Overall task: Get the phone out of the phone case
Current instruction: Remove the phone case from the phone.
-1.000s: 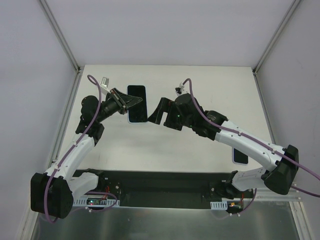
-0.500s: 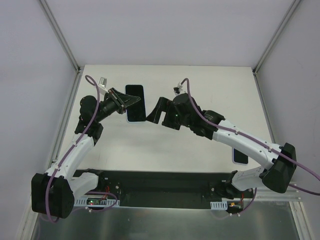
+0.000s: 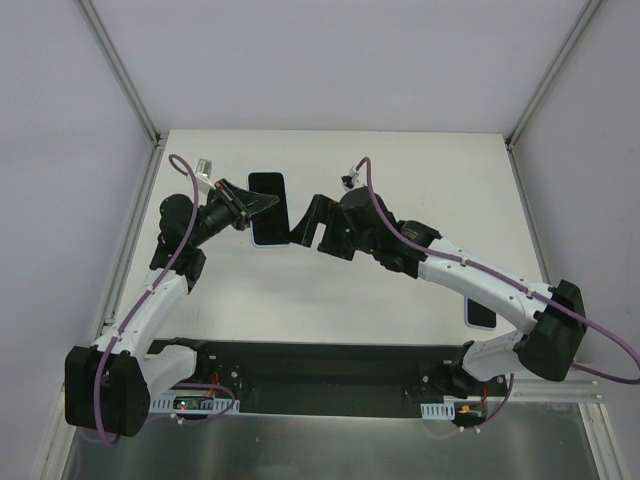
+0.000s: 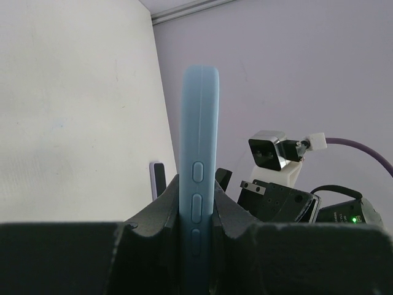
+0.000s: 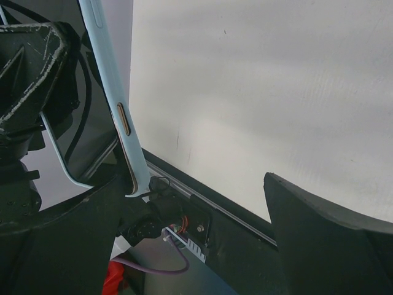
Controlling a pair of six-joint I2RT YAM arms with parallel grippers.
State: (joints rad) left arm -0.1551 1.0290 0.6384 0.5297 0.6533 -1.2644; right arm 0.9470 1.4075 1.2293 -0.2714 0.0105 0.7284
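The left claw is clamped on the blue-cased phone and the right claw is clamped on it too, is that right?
Not quite. The left claw is clamped on the blue-cased phone, but the right claw is open, not clamped: the right wrist view shows its fingers spread wide.

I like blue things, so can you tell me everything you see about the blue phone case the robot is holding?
The phone case is pale blue and looks soft and rubbery, with raised button bumps along its side. The phone is still inside, dark screen facing up. The left gripper is shut on its side edge, holding it above the white table. The open right gripper is at the opposite edge; I cannot tell if it touches.
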